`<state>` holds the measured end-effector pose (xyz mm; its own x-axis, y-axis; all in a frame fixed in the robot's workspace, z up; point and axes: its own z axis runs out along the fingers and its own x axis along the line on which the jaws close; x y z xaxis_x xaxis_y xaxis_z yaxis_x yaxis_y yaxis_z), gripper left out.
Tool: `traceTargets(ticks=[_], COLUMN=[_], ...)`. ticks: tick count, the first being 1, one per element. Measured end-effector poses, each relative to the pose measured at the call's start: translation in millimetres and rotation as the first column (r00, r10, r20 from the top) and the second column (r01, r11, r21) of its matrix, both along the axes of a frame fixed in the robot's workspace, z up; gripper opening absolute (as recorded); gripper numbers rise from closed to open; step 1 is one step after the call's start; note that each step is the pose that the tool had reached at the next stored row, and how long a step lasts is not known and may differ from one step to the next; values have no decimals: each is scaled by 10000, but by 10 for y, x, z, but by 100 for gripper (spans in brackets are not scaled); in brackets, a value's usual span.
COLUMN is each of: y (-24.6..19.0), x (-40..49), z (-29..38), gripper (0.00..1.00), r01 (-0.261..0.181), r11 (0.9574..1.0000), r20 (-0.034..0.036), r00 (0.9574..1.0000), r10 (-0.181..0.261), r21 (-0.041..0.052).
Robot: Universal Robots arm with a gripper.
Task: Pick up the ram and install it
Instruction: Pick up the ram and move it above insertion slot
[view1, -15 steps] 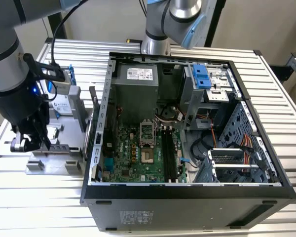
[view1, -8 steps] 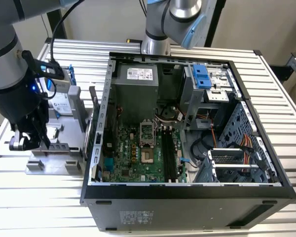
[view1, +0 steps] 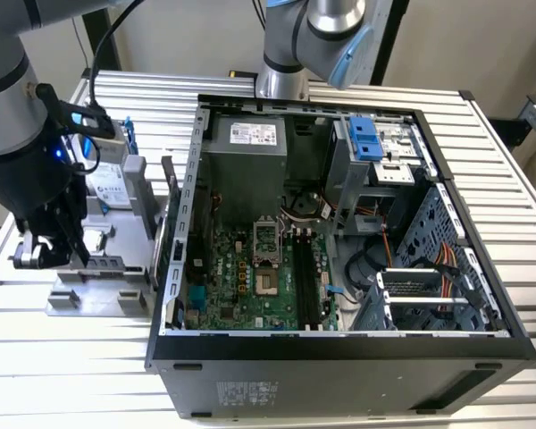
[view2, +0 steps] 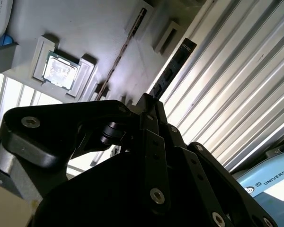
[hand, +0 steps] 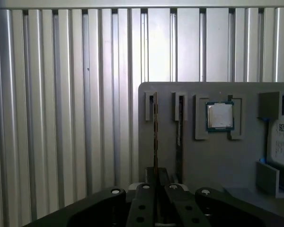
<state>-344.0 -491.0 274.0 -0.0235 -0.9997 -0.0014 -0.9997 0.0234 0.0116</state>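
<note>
1. The worktop (view1: pixel 518 223), made of ribbed metal slats, is seen carrying everything. A pale wall and a dark post are made out behind it.
2. The open computer case (view1: pixel 339 357) is laid on its side in the middle, with its motherboard (view1: pixel 250 277) exposed. No stick is seen seated in the long black slots (view1: pixel 305 281), so the install step is judged not yet begun.
3. The arm (view1: pixel 18 134) is placed at the exterior view's left, well apart from those slots and bent down over the holder.
4. The grey holder (hand: pixel 217 161) is set just beside the case. A hard drive (hand: pixel 281 142) and a square processor (hand: pixel 220 116) are kept in its pockets.
5. The claw (hand: pixel 155 176) is judged to be clenched on the ram, its fingers drawn in against the stick's two faces. The pick-up step is therefore taken to be in hand.
6. The ram (hand: pixel 155 137) is seen on edge in the claw, lifted out of its holder slot, with a second stick (hand: pixel 180 125) in the slot beside it. Because it is thin, whatever move follows calls for it to be kept in line with its slot, without twisting.
</note>
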Motion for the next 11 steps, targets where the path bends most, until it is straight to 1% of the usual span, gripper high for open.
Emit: traceTargets(ticks=[11], y=[0], x=[0], z=[94], gripper=[0], r01=[0], r11=[10000], r20=[-1], r00=[10000], r10=[0], r21=[0])
